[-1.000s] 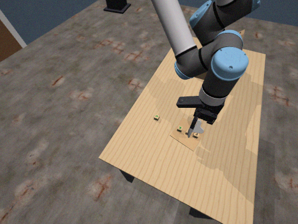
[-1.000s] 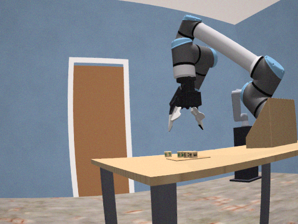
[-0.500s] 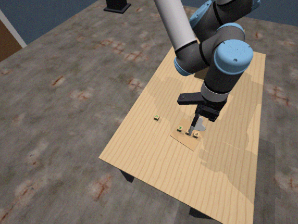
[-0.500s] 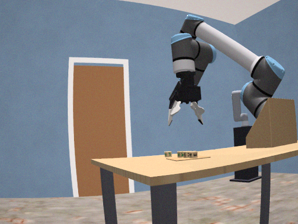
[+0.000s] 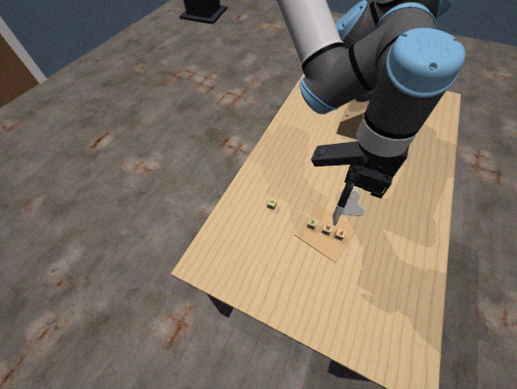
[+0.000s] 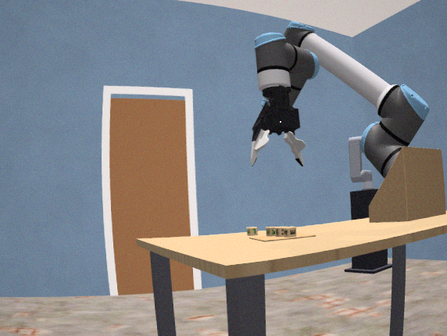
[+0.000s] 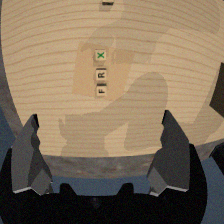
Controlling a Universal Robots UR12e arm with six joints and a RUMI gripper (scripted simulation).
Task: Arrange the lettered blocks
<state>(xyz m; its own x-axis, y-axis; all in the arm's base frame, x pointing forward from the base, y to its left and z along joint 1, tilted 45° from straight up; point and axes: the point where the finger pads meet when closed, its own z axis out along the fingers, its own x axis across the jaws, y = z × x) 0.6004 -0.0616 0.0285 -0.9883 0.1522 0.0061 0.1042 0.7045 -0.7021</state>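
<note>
Block F [image 5: 340, 234] [image 6: 292, 232] [image 7: 101, 90], block R [image 5: 326, 229] [image 6: 281, 232] [image 7: 101, 75] and block X [image 5: 312, 223] [image 6: 270, 231] [image 7: 100, 55] are standing apart in one row on the mat [image 5: 325, 250] [image 6: 266, 239] [image 7: 83, 75]. Fourth block [image 5: 271, 204] [image 6: 252, 231] [image 7: 107, 3] is on the bench [image 5: 253, 258] [image 6: 195, 248] [image 7: 45, 35], off the mat, beyond block X. The gripper [image 5: 343, 213] [image 6: 277, 165] [image 7: 99, 112] is well above, opened wide, with nothing grasped.

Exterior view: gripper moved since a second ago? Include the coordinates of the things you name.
Yes, up: the gripper [image 5: 342, 218] [image 6: 277, 166] [image 7: 99, 112] now hangs higher above the table [image 5: 271, 271] [image 6: 195, 250] [image 7: 175, 30], jaws open.
</note>
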